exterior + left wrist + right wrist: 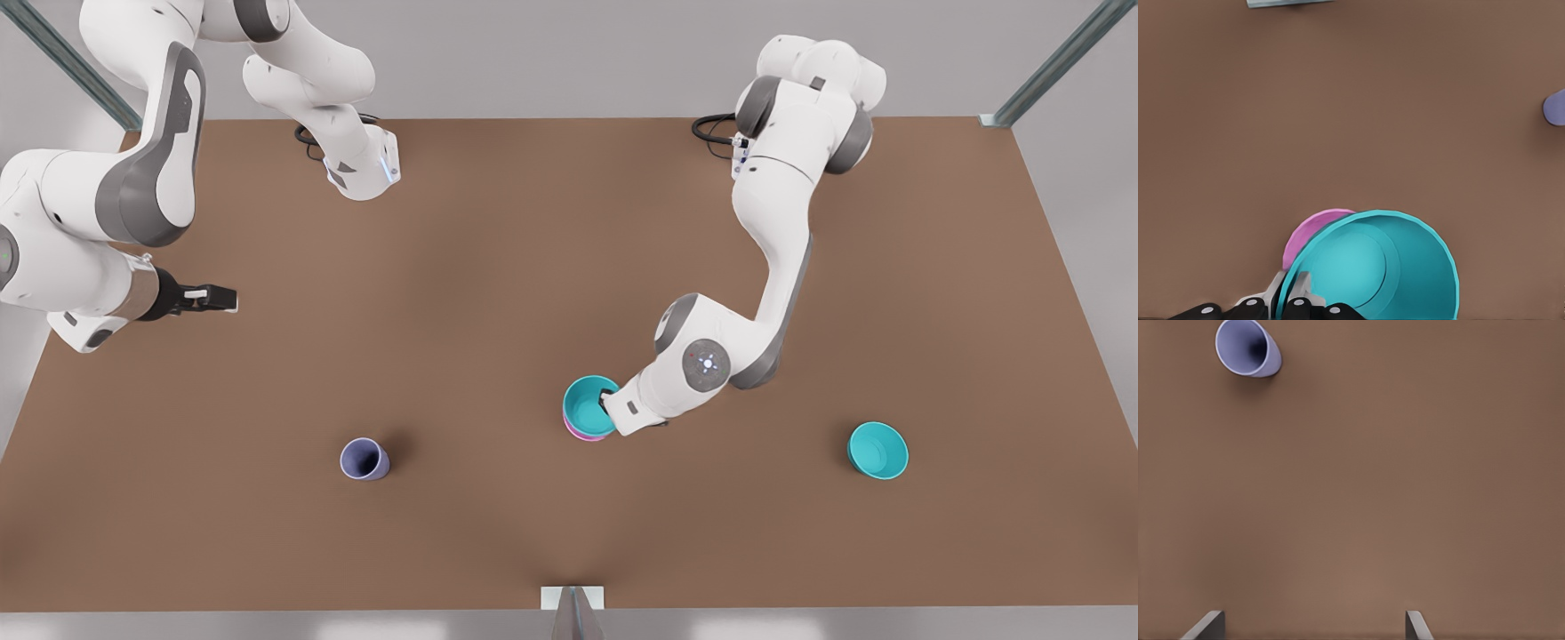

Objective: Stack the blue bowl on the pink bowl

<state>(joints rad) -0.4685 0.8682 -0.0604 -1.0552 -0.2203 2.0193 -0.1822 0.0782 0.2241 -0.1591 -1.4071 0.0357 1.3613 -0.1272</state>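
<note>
Near the middle of the brown surface (498,293), toward its near edge in the front view, the blue bowl (589,405) is held just above the pink bowl (578,433), of which a thin magenta band shows under the turquoise rim. From the left wrist view the blue bowl (1381,267) sits slightly off-centre, with a crescent of the pink bowl (1313,233) showing beside it.

The left tool (608,405) is at the bowl's rim on the side toward the front view's right, at the end of the arm that bends down from the far right of the surface. In the left wrist view the left tool (1290,293) has its fingers (1301,285) close together with the turquoise wall running between them, so it is pinching the rim of the blue bowl.

The right tool (218,298) waits well apart from the bowls, at the front view's left edge of the surface. In the right wrist view its two fingertips (1205,625) stand wide apart, spread with nothing between them but bare surface.

A lavender cup (364,460) stands alone toward the front view's left of the blue and pink bowls, and it is also visible in the right wrist view (1247,348). A second turquoise bowl (877,450) rests by itself toward the front view's right, well apart from the other two.
</note>
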